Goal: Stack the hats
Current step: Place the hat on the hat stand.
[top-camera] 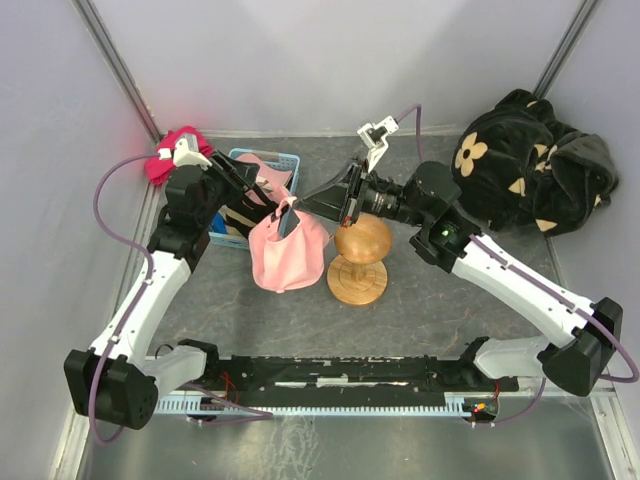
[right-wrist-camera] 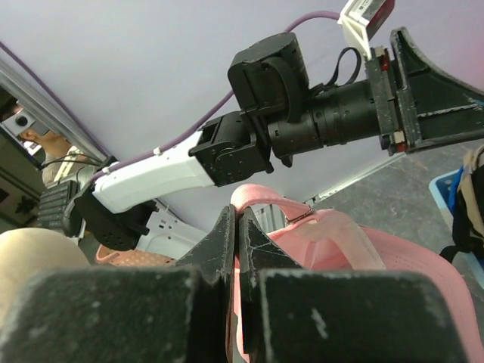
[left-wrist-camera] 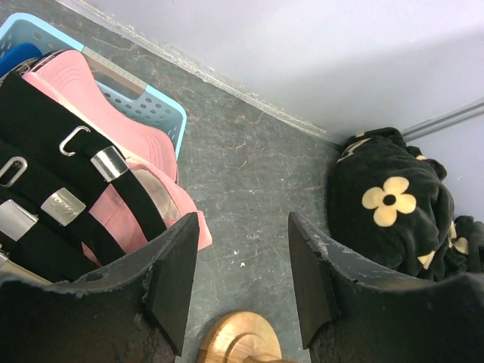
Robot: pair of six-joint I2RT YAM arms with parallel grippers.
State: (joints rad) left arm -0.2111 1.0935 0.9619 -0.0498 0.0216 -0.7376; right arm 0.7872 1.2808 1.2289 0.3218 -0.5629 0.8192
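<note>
Clamped tight in right gripper [right-wrist-camera: 236, 227]: pink hat [right-wrist-camera: 348, 242] by its rear strap, hanging beside wooden stand [top-camera: 360, 252] | left gripper [left-wrist-camera: 240, 227] jaws apart, empty | next, likely: lift crown over stand, lower centred, then release.

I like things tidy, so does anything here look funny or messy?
Yes. The pink cap hangs crumpled from the right pincer, pinched by its strap. It is beside the wooden stand, not on it.
</note>
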